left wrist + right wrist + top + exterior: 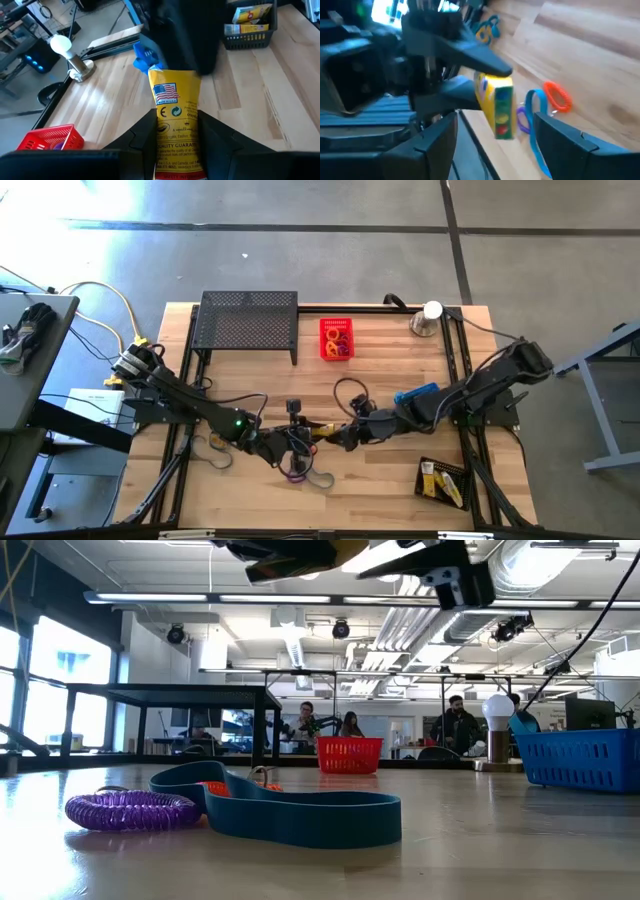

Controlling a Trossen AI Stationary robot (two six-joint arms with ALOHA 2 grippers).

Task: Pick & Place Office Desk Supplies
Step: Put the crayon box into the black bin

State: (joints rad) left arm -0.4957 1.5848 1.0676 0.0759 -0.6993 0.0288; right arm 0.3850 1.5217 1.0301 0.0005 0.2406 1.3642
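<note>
Left gripper point(176, 137), raised above the middle of the tabletop point(380, 500) toward its near edge, clamps a small yellow box point(175, 120) by one end, the free end pointing at the right gripper point(495, 135). That gripper faces it with fingers spread wide on either side of the box and not yet touching it, which suggests a handover in mid-air. Risk 1: if the left fingers release before the right ones have closed, the box would drop to the wood among the loose items below, namely a purple coil loop point(132, 810), an orange coil loop point(557, 95) and a blue band point(300, 812). Risk 2: a closure on the very tip of the box, or on a corner, would give a shallow hold, and the box could twist or slip out as the arms part. Risk 3: the two wrists stand close together, so any advance could knock them. Black tray point(443, 480), near the front right corner, already holds similar boxes; red basket point(336, 338) sits toward the far edge
</note>
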